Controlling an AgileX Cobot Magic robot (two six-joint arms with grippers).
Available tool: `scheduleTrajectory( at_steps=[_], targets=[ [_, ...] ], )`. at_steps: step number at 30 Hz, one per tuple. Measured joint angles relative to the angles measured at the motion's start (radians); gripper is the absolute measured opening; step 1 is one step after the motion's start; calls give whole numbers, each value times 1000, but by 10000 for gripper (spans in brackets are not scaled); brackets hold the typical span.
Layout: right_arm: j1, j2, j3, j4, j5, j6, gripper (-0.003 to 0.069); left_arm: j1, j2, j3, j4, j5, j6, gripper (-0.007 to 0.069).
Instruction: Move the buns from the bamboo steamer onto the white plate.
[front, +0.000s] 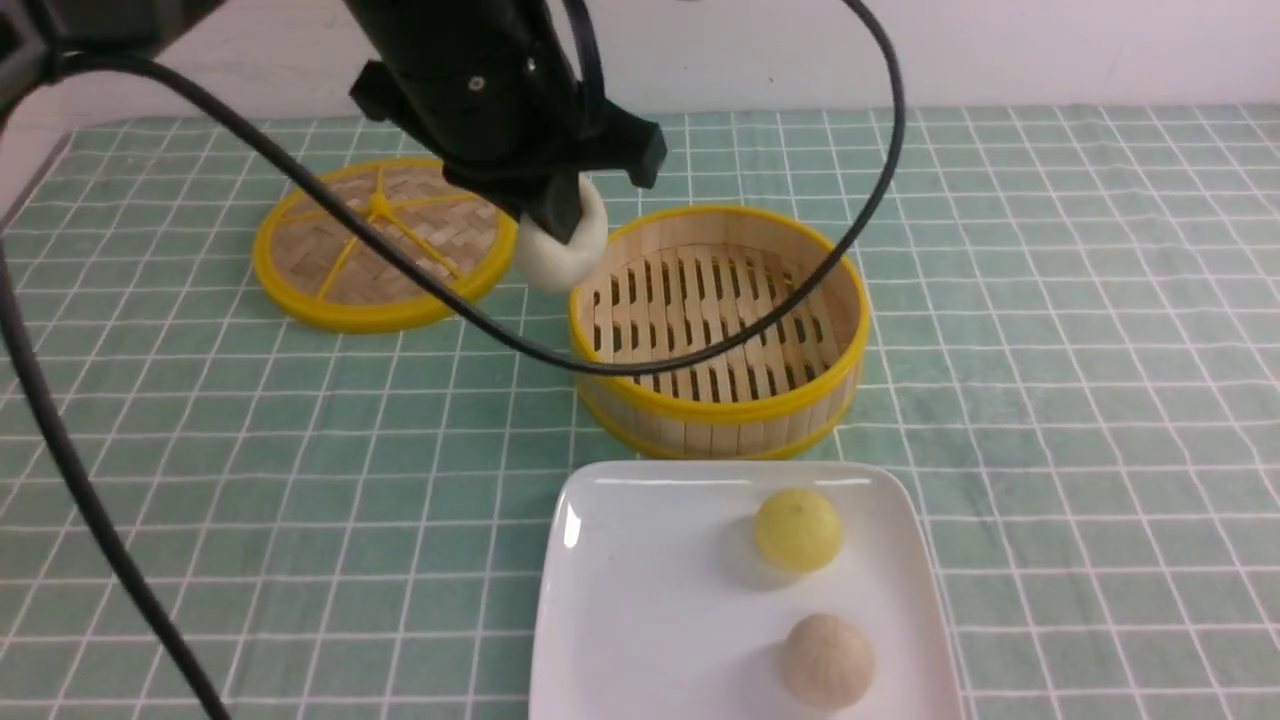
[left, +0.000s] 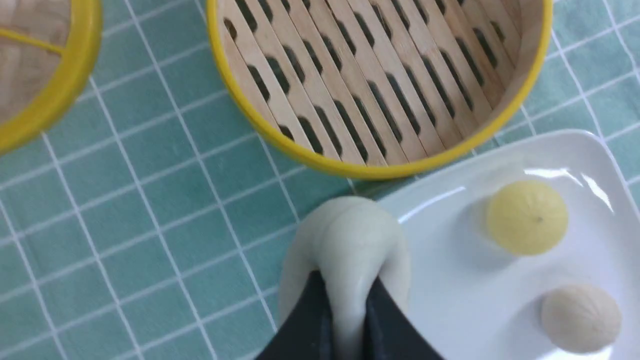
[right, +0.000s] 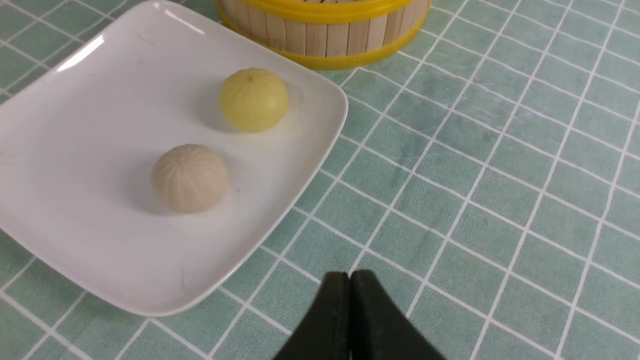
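Gripping pale cream ball-shaped bun (front: 570, 255) upper centre: left end effector (front: 558, 215), over left rim of round bamboo steamer (front: 715, 405). On white square plate (front: 650, 600): bright yellow bun (front: 797, 529). Closed, empty: right end effector (right: 350, 300).

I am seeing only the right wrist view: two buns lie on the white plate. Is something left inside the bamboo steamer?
Observer: No. The round bamboo steamer with yellow rims shows only its bare slatted floor.
Operator: Is there another bun?
Observer: A pale cream ball-shaped bun is squeezed between the fingers of the left gripper.
Operator: Over the white square plate?
Observer: Not in the front view: it hangs by the steamer's left rim, near the flat woven lid with yellow spokes.
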Motion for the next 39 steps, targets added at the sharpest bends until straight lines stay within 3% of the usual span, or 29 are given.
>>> scheduleTrajectory(
  at_steps=[5,10,13,18,21,25,31,39],
  targets=[
    [0,0,0,0,0,1,20,-6,4,204,-130,-6,-13,31],
    [0,0,0,0,0,1,25,-75,45,380,-161,-186,-14,36],
    [0,0,0,0,0,1,27,-161,100,421,-134,-322,-22,59],
    [0,0,0,0,1,1,27,-242,154,424,-34,-395,-113,127],
    [0,0,0,0,1,1,31,-278,172,424,51,-422,-232,228],
    [0,0,0,0,1,1,30,-293,172,398,97,-412,-310,360],
    [0,-10,-56,0,81,1,32,-293,172,264,112,-291,-317,503],
    [0,-121,-163,0,213,48,33,-293,171,132,148,-173,-312,524]
  ],
)
